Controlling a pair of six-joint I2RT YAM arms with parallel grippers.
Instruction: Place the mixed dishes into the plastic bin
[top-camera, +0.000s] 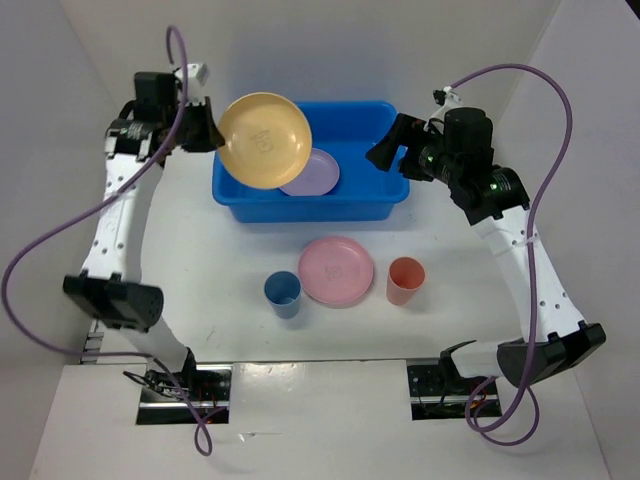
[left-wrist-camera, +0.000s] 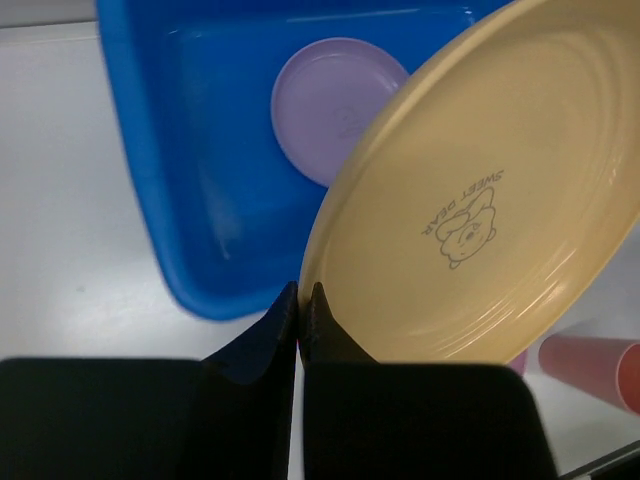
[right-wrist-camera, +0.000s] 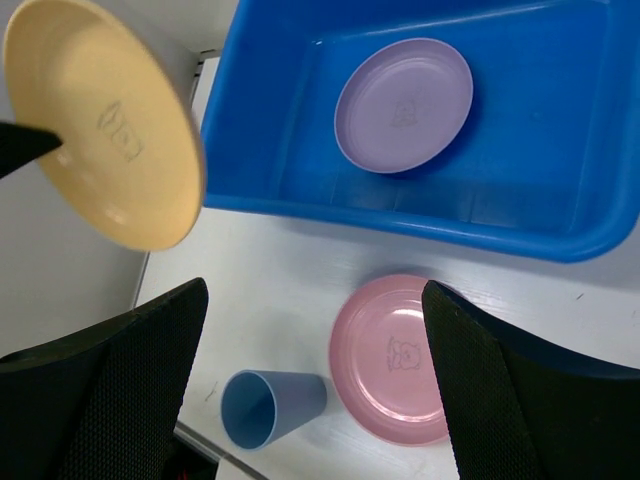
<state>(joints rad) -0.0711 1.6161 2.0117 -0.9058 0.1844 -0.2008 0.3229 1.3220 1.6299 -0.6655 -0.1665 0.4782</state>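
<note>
My left gripper (top-camera: 213, 135) is shut on the rim of the yellow plate (top-camera: 264, 140) and holds it tilted in the air over the left end of the blue bin (top-camera: 380, 120). The plate also shows in the left wrist view (left-wrist-camera: 480, 210) and the right wrist view (right-wrist-camera: 100, 125). The lilac plate (top-camera: 315, 175) lies flat inside the bin. My right gripper (top-camera: 385, 152) is open and empty above the bin's right end. The pink plate (top-camera: 336, 271), the blue cup (top-camera: 283, 295) and the salmon-red cup (top-camera: 405, 280) stand on the table in front of the bin.
White walls close in the table on the left, back and right. The two arm bases sit at the near edge. Purple cables loop beside each arm.
</note>
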